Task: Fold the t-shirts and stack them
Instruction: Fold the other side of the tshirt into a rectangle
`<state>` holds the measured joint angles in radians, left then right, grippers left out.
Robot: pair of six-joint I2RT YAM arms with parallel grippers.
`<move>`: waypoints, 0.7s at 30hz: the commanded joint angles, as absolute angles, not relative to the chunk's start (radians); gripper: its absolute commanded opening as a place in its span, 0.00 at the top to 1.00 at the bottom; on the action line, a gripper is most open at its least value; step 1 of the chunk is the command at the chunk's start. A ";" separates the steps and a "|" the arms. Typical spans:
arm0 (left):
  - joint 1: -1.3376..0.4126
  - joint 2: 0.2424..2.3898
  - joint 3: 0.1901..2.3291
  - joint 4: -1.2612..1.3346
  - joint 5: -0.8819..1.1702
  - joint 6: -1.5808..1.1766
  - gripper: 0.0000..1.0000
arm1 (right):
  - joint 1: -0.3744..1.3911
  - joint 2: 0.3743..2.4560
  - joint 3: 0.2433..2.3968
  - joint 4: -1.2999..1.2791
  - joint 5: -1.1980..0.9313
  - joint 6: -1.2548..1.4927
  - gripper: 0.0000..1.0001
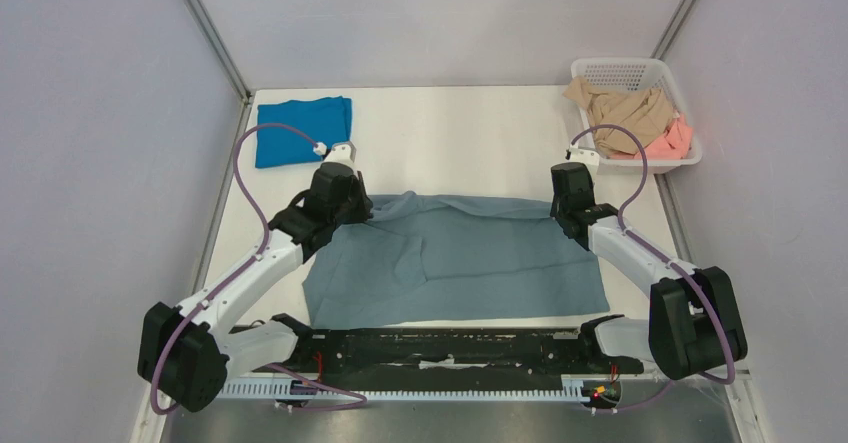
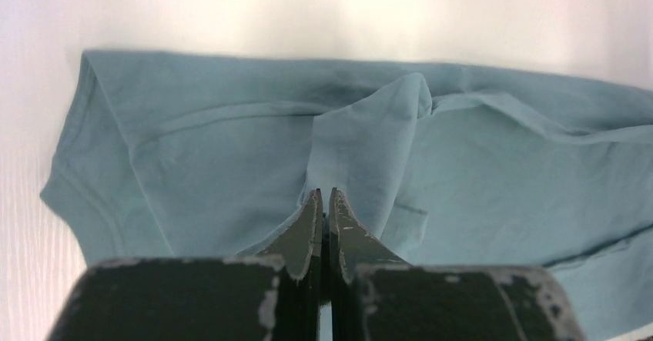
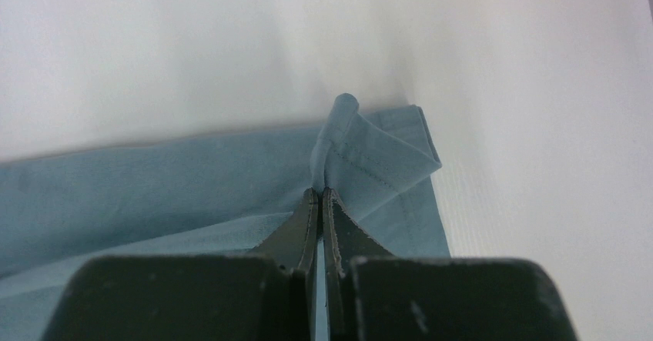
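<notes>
Where the table (image 1: 450, 133) reaches its far left corner, a bright blue t-shirt (image 1: 303, 130) lies folded flat. Nearer, the left hand (image 2: 324, 195) is clamped on the upper left edge of the large grey-blue t-shirt (image 1: 470, 263), which is spread across the table's middle between the two arms. The right hand (image 3: 320, 192) pinches its upper right corner. At the far right stands a white slatted basket (image 1: 640, 67), holding a crumpled tan t-shirt (image 1: 625, 113) with a pink t-shirt (image 1: 672, 143) beside it at the near right end. From above, both grips are hidden under the wrists. The left wrist view shows that hand pressed shut on a raised fold of cloth, with a sleeve (image 2: 85, 195) lying flat to the left. The right wrist view shows a stitched hem corner (image 3: 385, 156) bunched up where the right hand grips it.
</notes>
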<state>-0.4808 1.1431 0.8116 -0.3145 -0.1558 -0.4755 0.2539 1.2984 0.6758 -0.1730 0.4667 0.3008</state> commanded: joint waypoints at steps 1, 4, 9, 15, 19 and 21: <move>-0.501 1.034 0.752 -0.376 -0.208 -0.563 0.98 | 0.259 1.235 0.659 -0.198 0.466 0.278 1.00; -0.507 0.965 0.713 -0.400 -0.222 -0.595 0.98 | 0.259 1.211 0.650 -0.215 0.477 0.271 1.00; -0.510 0.873 0.674 -0.452 -0.244 -0.651 0.98 | 0.259 1.188 0.650 -0.245 0.467 0.262 1.00; -0.509 0.817 0.701 -0.539 -0.353 -0.660 0.98 | 0.259 1.179 0.678 -0.285 0.453 0.252 1.00; -0.509 0.788 0.698 -0.534 -0.299 -0.665 0.98 | 0.258 1.160 0.696 -0.314 0.461 0.241 0.99; -0.510 0.777 0.683 -0.535 -0.258 -0.683 0.98 | 0.260 1.160 0.704 -0.341 0.461 0.245 0.99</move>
<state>-0.5064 0.8120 0.6712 -0.5320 -0.2852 -0.6155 0.2539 1.1893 0.6567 -0.3019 0.4557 0.2600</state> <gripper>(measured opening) 0.045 0.010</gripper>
